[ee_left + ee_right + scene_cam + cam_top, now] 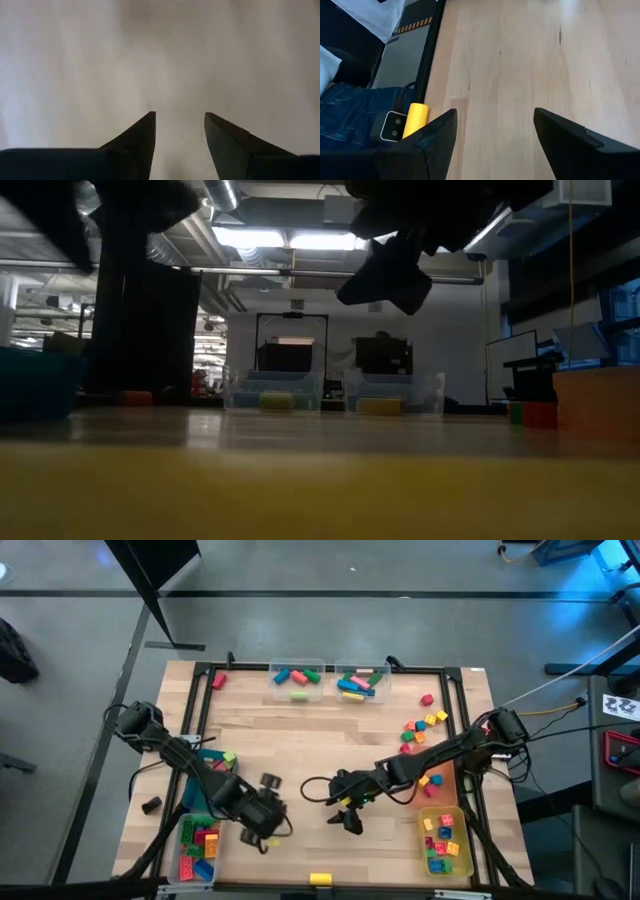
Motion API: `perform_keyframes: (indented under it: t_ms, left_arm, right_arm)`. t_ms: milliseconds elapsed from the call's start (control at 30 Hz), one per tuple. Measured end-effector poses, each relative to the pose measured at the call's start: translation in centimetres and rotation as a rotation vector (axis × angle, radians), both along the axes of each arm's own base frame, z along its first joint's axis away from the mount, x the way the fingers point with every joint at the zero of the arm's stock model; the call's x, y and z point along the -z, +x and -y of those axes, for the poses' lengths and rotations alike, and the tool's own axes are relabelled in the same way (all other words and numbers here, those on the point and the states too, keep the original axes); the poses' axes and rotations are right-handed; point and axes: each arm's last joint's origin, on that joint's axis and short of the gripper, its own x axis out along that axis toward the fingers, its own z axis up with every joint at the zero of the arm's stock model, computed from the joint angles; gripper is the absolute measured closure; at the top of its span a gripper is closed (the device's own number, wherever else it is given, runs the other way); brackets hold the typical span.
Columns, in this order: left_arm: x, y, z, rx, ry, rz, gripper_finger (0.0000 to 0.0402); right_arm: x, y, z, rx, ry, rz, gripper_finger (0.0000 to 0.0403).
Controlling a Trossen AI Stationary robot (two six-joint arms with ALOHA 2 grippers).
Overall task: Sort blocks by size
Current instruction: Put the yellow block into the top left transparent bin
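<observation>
Pale wood forms the worktop (300, 745), framed by dark rails. At the lower left of the high view a clear bin (197, 848) holds red, green and blue blocks (200, 840); just right of it the left tool (268, 832) hangs over the worktop's lower edge, its fingers (142, 132) apart with nothing between them. Along the top edge two clear bins (299, 680) hold longer bars, red, blue and green in one, blue, yellow and green in the other. At lower centre the right tool (347, 818) stands above bare wood, its jaws wide and empty. In the right wrist view a yellow block and a black camera (405, 122) sit at the worktop's edge. Loose small blocks (422, 726) lie at the upper right, and a yellow bin (444, 840) at the lower right holds more.
</observation>
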Motion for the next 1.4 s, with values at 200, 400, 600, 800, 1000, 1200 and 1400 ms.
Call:
perform_keyframes:
  t_ms: [200, 400, 600, 800, 1000, 1200, 1400]
  left_arm:
    - [-0.4, 2.1, 1.5, 0.009, -0.228, 0.227, 0.0247]
    - [0.8, 3.8, 2.8, -0.088, -0.395, 0.287, 0.0247]
    - [3.1, 5.0, 3.9, -0.072, -0.439, 0.274, 0.0247]
    - [4.8, 5.7, 4.9, 0.013, -0.465, 0.258, 0.0247]
    - [6.6, 5.3, 6.0, 0.166, -0.375, 0.231, 0.0247]
    - [7.6, 5.2, 7.1, 0.262, -0.338, 0.247, 0.0247]
    - [9.8, 5.9, 8.0, 0.289, -0.336, 0.281, 0.0247]
  right_arm:
    - [0.3, -1.0, -1.9, -0.05, -0.005, -0.041, 0.0139]
    - [0.6, -3.1, -5.6, -0.154, -0.044, -0.071, 0.0139]
    - [0.6, -5.5, -9.4, -0.181, -0.17, 0.001, 0.0139]
    - [0.5, -7.4, -11.8, -0.134, -0.283, 0.087, 0.0139]
    - [1.6, -8.3, -13.3, -0.093, -0.369, 0.119, 0.0139]
    - [5.0, -7.7, -13.8, -0.103, -0.433, 0.067, 0.0139]
    - [7.1, -6.3, -14.4, -0.192, -0.434, 0.135, 0.0139]
